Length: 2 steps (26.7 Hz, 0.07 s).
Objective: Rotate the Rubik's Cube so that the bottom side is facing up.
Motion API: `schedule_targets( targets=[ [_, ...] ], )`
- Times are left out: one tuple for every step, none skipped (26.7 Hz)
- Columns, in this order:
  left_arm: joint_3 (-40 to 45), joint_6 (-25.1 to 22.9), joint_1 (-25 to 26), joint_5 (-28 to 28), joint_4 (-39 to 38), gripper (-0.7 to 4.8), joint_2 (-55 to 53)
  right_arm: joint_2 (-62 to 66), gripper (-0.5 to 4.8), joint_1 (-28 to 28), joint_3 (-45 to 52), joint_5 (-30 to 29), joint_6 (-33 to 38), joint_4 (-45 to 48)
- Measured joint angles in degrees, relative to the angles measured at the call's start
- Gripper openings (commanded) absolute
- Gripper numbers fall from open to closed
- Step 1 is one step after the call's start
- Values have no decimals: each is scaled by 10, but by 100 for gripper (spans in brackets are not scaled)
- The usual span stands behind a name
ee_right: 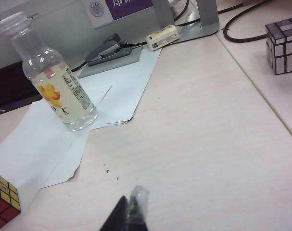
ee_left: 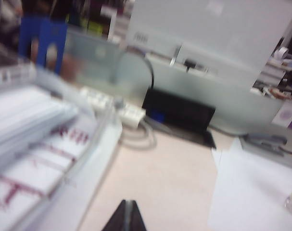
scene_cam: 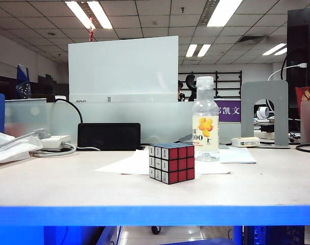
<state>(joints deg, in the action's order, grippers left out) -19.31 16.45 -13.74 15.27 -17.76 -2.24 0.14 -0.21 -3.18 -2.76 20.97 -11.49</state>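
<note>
Pincers left [ee_left: 126,216] and right [ee_right: 128,214] closed; bottle [scene_cam: 206,120] label reads "100".

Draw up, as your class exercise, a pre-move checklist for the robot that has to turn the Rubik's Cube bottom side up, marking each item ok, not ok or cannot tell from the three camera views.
1. Rubik's Cube sits flat on the table, free of both grippers: ok.
2. Left gripper ready to grasp: not ok, its fingers are shut and it hovers over bare table, cube out of its view.
3. Right gripper ready to grasp: not ok, also shut and empty, cube only at its view's edge.
4. Space around cube: not ok, the bottle stands close behind it.
5. Which face is underneath: cannot tell.
</note>
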Motion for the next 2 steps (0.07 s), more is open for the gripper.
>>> schedule_targets(
  targets=[
    [12, 14, 0, 0, -1, -6, 0, 0, -7, 0, 0, 0, 0, 0],
    [20, 24, 0, 0, -1, -6, 0, 0, -7, 0, 0, 0, 0, 0]
  ],
)
